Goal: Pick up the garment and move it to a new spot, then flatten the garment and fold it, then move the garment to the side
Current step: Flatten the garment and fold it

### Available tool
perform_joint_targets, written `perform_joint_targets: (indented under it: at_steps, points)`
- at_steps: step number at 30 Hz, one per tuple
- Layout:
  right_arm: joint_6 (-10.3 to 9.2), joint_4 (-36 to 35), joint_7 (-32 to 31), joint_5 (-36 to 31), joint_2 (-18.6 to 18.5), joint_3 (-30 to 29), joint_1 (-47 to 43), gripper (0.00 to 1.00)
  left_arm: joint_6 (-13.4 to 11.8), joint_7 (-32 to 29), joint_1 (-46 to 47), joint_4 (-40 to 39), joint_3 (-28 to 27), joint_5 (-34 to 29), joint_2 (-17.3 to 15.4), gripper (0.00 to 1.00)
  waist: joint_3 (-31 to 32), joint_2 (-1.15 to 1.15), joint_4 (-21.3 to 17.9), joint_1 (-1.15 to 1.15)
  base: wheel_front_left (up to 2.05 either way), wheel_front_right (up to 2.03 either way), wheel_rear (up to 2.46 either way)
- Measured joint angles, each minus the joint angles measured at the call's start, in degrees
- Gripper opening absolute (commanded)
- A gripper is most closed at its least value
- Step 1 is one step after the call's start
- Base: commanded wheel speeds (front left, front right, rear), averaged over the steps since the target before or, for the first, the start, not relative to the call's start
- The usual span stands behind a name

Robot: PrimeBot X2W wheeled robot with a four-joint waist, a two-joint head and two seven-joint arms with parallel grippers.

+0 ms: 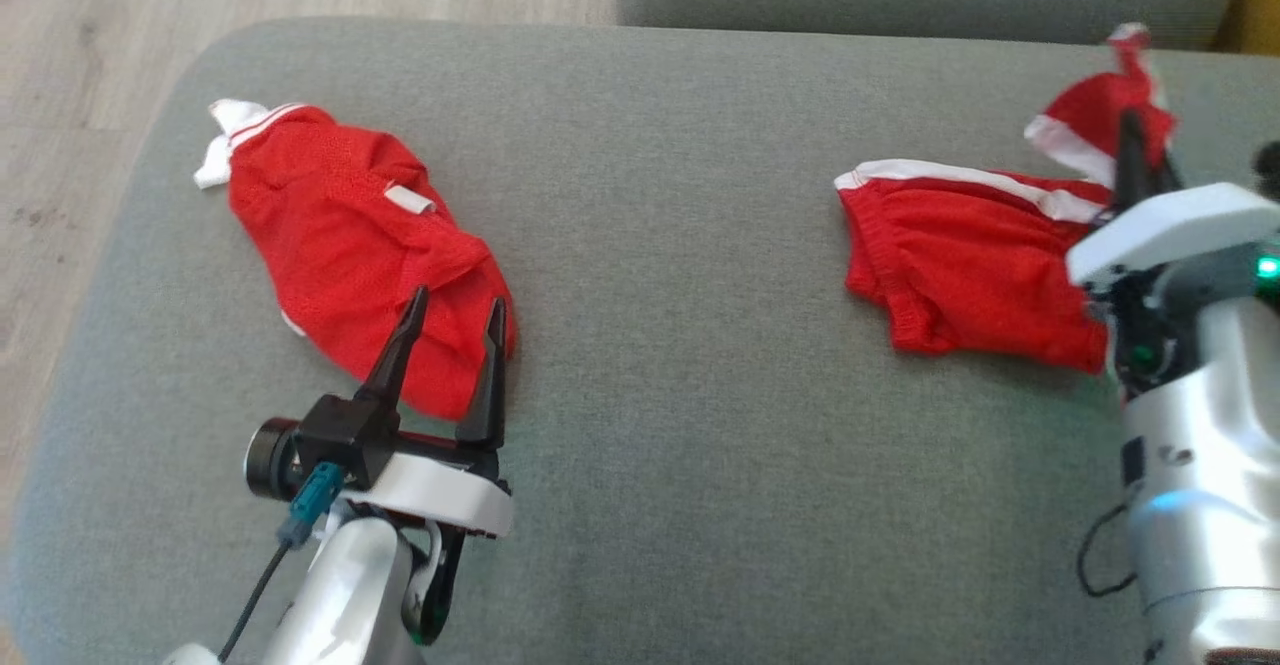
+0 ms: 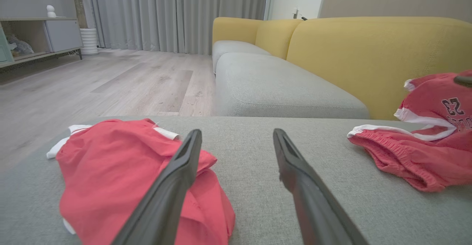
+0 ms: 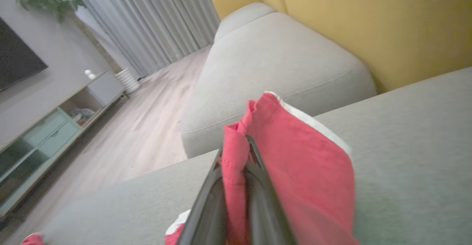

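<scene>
A red garment with white stripes lies at the right of the grey cushion. My right gripper is shut on one of its corners, which stands lifted above the rest; in the right wrist view the red cloth is pinched between the shut fingers of the right gripper. A second crumpled red garment lies at the left. My left gripper is open, its fingers over that garment's near right edge. In the left wrist view the left gripper spans this garment's edge and bare cushion.
Both garments rest on a wide grey cushion with rounded corners. Wooden floor lies beyond its left edge. Another grey seat and a yellow sofa back stand behind. A low cabinet is far off.
</scene>
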State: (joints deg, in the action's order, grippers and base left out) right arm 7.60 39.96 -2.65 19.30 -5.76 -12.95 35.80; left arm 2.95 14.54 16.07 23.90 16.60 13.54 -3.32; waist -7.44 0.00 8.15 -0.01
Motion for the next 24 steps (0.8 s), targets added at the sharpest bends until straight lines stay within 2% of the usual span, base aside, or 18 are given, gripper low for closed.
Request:
perform_joint_targets:
  at_steps: [8, 20, 21, 24]
  points:
    - [0.0, -0.1, -0.4, 4.7, 1.4, 11.1, -0.3, 0.0, 0.0, 0.0, -0.1, 0.0, 0.1, 0.0, 0.0, 1.0, 0.4, 0.0, 2.4, 0.01, 0.0, 0.0, 0.0]
    - [0.0, 10.1, 1.0, 4.9, 1.6, 27.9, -0.8, 0.0, -0.5, 0.0, -0.1, 0.7, 0.0, 0.1, 0.0, 1.0, 0.7, 0.0, 3.4, 0.01, 0.0, 0.0, 0.0]
    - [0.0, 11.1, 1.9, 3.6, 1.4, 29.4, -1.2, 1.0, -0.7, 0.0, -0.1, 0.7, 0.0, 0.1, 0.0, 1.0, 0.8, 0.0, 3.2, 0.01, 0.0, 0.0, 0.0]
    - [0.0, 13.1, 4.3, 2.7, 1.5, 31.5, -2.2, 1.0, -0.8, 0.0, -0.1, 0.7, 0.0, 0.1, 0.0, 1.0, 1.2, 0.0, 2.4, 0.01, 0.0, 0.0, 0.0]
